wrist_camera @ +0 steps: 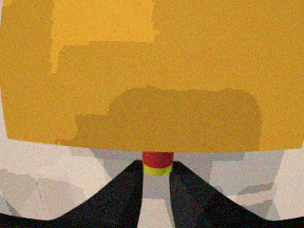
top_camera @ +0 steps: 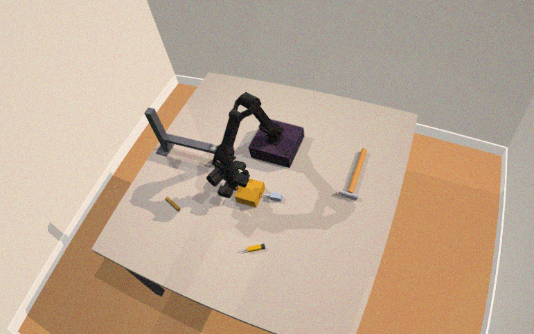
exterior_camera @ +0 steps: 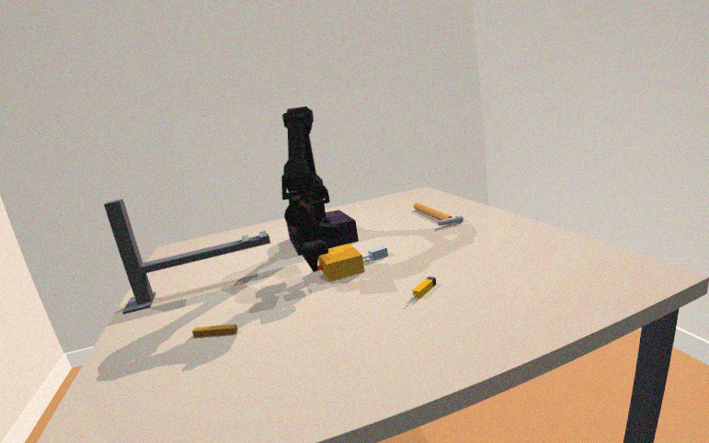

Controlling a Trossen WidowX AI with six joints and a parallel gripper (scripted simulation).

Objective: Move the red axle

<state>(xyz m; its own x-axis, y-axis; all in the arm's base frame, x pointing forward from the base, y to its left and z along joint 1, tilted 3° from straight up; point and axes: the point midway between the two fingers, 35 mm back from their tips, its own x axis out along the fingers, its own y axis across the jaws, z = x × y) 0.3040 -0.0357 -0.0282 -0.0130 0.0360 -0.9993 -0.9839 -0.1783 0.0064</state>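
Observation:
The beam, a yellow-orange block (top_camera: 250, 193) (exterior_camera: 343, 265) (wrist_camera: 152, 71), sits on the table. The red axle (wrist_camera: 158, 159) (exterior_camera: 320, 267) sticks a short way out of its left side in the top and exterior views and ends in a yellow-green band; the rest is hidden inside the beam. My gripper (wrist_camera: 156, 169) (exterior_camera: 315, 268) is shut on the axle's protruding end, with a finger on each side, close to the beam's face. The dark grey bracket (top_camera: 190, 143) (exterior_camera: 197, 256) stands at the left. Two small light V-blocks (exterior_camera: 245, 238) sit near its arm's free end; my arm largely hides them in the top view.
A light blue block (top_camera: 276, 197) (exterior_camera: 378, 254) on a thin rod adjoins the beam's right side. A brown bar (top_camera: 172, 203) (exterior_camera: 214, 330) lies front left, a yellow-handled tool (top_camera: 255, 248) (exterior_camera: 424, 288) in front, and an orange-handled hammer (top_camera: 358, 170) (exterior_camera: 431, 210) at the right.

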